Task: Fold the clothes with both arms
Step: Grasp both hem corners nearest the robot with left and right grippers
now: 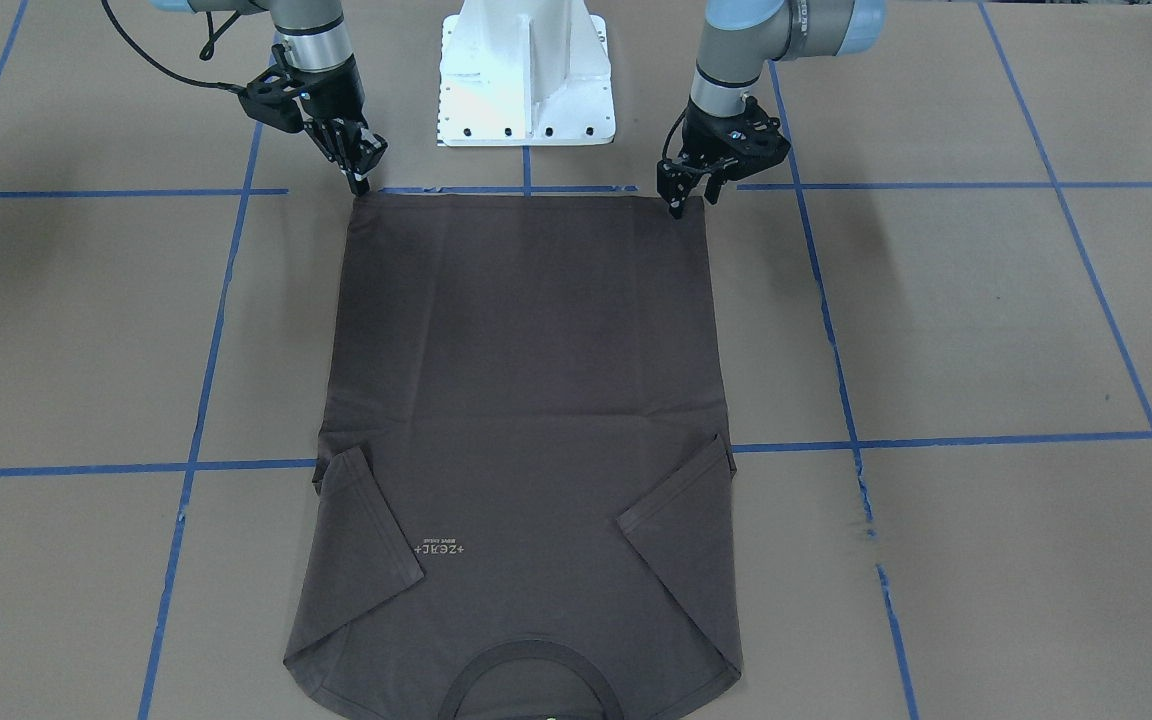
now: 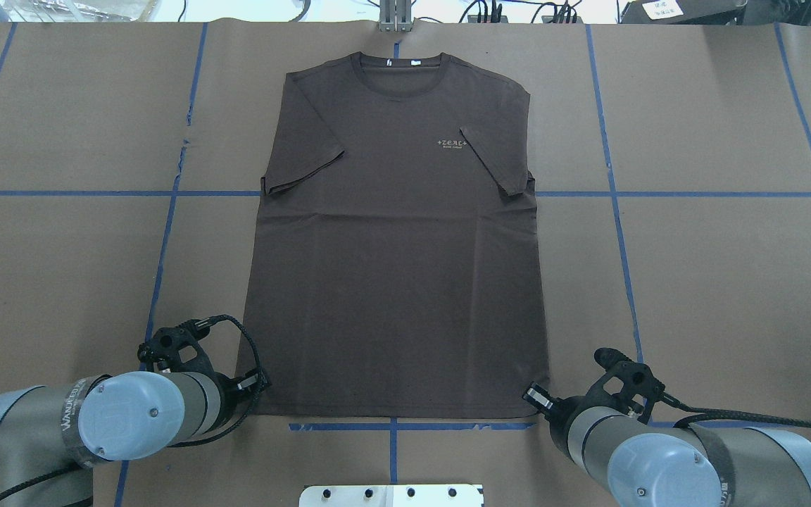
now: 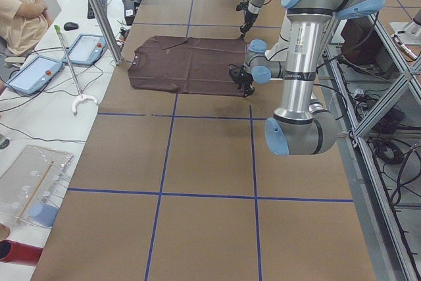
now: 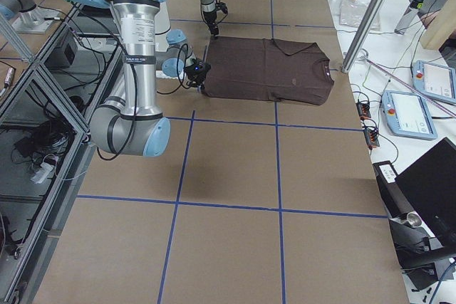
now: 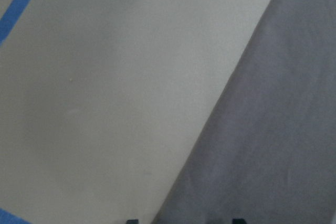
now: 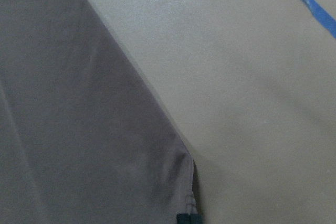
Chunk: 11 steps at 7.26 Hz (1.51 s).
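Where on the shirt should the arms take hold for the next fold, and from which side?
Probably the two hem corners, pinched from above on the robot's side. The shirt lies flat with its sleeves folded in and its hem nearest the robot. The right gripper and left gripper sit at those corners.

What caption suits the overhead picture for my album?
A brown T-shirt lies flat, sleeves folded inward, with the left arm and right arm at its hem corners on the table.

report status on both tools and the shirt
Left tool open at hem corner. Right tool shut on other hem corner. T-shirt flat, sleeves folded in. Nothing on it.
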Available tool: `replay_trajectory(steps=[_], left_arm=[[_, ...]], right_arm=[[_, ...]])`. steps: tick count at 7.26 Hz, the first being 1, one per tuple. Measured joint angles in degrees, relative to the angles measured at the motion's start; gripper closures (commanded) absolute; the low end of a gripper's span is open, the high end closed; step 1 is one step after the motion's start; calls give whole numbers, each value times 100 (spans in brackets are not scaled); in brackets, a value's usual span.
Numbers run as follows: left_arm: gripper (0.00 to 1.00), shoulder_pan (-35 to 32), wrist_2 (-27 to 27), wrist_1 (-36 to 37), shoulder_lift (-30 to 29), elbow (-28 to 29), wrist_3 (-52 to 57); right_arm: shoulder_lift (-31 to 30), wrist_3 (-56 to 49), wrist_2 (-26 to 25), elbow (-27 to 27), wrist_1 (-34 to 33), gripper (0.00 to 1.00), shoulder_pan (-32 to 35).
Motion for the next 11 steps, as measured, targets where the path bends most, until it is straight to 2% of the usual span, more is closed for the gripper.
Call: replay_trajectory(steps=[1, 5, 6, 8, 11], left_arm=[[43, 26, -2, 5, 5, 0, 0], [45, 61, -4, 10, 15, -9, 0], [55, 66, -4, 41, 16, -14, 0], [100, 77, -4, 163, 13, -20, 0], [100, 88, -69, 214, 1, -59, 1]], right_arm=[[-1, 0, -1, -8, 0, 100, -2], [4, 0, 7, -33, 0, 100, -9], [5, 0, 7, -38, 3, 100, -11], [5, 0, 7, -50, 1, 100, -17], [12, 0, 2, -52, 5, 100, -32]])
